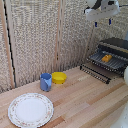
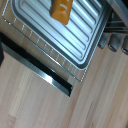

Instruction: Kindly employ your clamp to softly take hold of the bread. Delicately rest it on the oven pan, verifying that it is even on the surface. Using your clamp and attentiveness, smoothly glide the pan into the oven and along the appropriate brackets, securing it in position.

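I saw the orange oblong bread (image 2: 61, 10), partly cropped, lying on the ribbed metal oven pan (image 2: 75, 37). The white boxy pincer (image 1: 102, 21) hung above; its fingers were wide apart.

A light wooden table (image 1: 85, 95) carries a patterned plate (image 1: 30, 110), blue cup (image 1: 45, 82), yellow bowl (image 1: 59, 77) and the oven (image 1: 114, 52).

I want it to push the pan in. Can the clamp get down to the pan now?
Probably yes. The clamp hangs above the oven pan, which sticks out of the oven with only the bread on it; nothing seems to block the way.
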